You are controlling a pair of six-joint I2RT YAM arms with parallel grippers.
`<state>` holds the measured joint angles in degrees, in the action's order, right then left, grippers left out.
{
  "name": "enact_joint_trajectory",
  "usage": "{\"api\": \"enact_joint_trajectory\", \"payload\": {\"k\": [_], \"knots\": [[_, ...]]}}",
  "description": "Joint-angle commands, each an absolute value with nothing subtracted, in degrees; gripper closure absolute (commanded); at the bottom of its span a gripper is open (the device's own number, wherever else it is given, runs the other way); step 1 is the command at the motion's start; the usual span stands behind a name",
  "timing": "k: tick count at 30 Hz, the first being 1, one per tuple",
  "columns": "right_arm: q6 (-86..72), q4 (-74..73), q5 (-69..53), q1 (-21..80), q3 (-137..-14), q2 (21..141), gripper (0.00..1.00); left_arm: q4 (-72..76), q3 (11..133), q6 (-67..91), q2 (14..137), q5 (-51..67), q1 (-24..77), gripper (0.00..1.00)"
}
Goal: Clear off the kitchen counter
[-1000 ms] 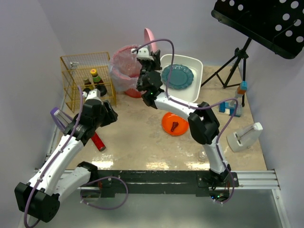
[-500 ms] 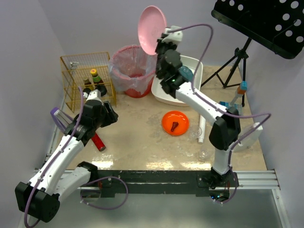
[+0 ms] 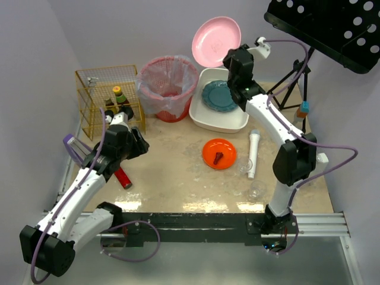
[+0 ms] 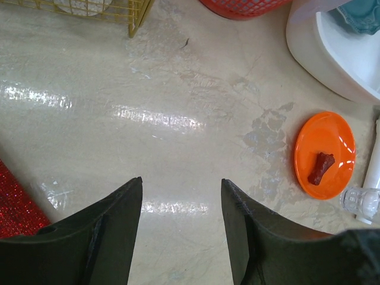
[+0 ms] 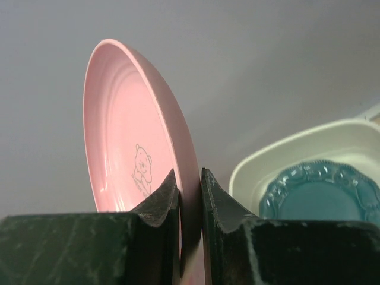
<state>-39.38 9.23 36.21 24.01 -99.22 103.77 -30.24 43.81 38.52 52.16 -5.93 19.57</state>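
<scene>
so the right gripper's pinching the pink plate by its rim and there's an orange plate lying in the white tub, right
Not quite. The plate lying in the white tub is the teal plate, not an orange one, as the top external view shows. The orange plate sits out on the kitchen counter. The rest holds: the right gripper is shut on the rim of the pink plate.

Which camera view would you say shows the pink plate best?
The top external view: the whole pink plate shows, held by the right gripper. The right wrist view shows part; the left wrist, nothing.
</scene>
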Motion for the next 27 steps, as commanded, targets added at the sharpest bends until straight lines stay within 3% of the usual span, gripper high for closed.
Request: {"api": "enact_joint_trajectory", "payload": {"k": [1,27], "knots": [[-52.54,0.89,32.61,21.98,-100.64,107.48,1.00,-28.48,42.89,38.41,51.07,-5.01,19.42,0.41],[-68.46,-16.70,45.87,18.81,-104.15,122.43,1.00,-28.04,41.40,38.06,51.33,-2.73,19.42,0.40]]}}
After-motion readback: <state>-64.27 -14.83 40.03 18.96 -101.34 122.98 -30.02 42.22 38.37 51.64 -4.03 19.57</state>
